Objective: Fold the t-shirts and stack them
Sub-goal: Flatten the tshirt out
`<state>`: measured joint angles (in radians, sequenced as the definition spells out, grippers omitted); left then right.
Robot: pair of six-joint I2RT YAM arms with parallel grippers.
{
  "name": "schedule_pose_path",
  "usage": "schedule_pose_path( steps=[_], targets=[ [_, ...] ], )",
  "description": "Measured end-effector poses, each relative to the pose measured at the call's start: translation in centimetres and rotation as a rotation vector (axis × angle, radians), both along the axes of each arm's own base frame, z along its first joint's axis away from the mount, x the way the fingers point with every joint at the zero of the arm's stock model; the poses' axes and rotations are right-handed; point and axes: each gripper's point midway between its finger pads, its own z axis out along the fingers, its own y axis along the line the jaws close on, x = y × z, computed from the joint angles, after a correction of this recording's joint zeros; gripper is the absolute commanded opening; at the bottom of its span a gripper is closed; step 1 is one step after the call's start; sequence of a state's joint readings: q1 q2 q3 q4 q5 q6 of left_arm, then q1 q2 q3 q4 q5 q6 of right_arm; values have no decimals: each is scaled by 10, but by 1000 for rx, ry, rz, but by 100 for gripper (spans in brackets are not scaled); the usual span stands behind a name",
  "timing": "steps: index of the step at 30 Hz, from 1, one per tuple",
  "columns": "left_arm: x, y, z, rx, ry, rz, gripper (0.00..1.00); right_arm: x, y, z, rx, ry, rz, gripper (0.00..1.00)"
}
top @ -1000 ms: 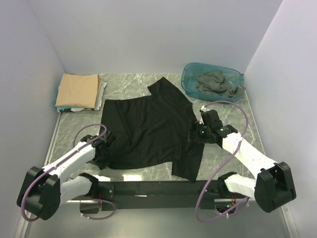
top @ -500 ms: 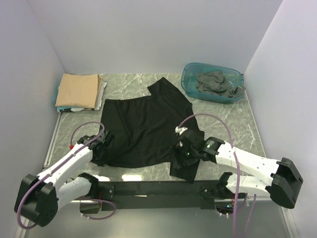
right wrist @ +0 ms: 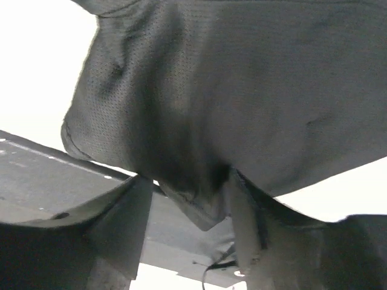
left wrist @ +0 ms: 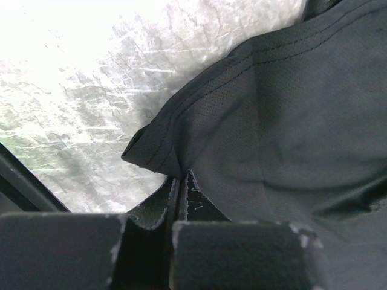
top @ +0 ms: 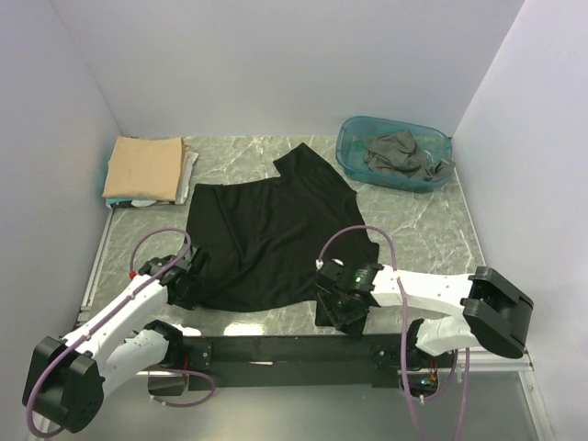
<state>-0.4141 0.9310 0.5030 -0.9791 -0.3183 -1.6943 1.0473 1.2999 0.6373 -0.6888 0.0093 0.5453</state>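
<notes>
The black t-shirt [top: 266,234] is lying spread, lightly creased, across the middle of the table [top: 418,230]. The left gripper [top: 190,283] is clamping its near-left hem, jaws fully closed; the right gripper [top: 336,308] is straddling the near-right fold, jaws apart.

On the overhead feed my left arm [top: 119,312] and right arm [top: 432,287] look alike: smooth white link shells joined by black joint housings, each rising from a bulky black shoulder block. A mauve cable [top: 156,236] loops off the left arm, and a second mauve cable [top: 358,228] arcs over the right. Both bases are bolted to a black rail [top: 276,351].

Up close, my left hand [left wrist: 180,181] has dark fingers [left wrist: 154,205] with scuffed, pale-flecked edges. My right hand [right wrist: 187,178] has flat, matte dark fingers [right wrist: 121,223].
</notes>
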Motion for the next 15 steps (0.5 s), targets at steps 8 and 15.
schedule_pose_path(
  steps=[8,15],
  targets=[
    [-1,-2,-2,-8,3,-11,1,-6,-8,-2,-24,20,-73,0],
    [-3,-3,3,-23,-14,-23,1,-42,-13,15,17,126,-64,0]
  ],
)
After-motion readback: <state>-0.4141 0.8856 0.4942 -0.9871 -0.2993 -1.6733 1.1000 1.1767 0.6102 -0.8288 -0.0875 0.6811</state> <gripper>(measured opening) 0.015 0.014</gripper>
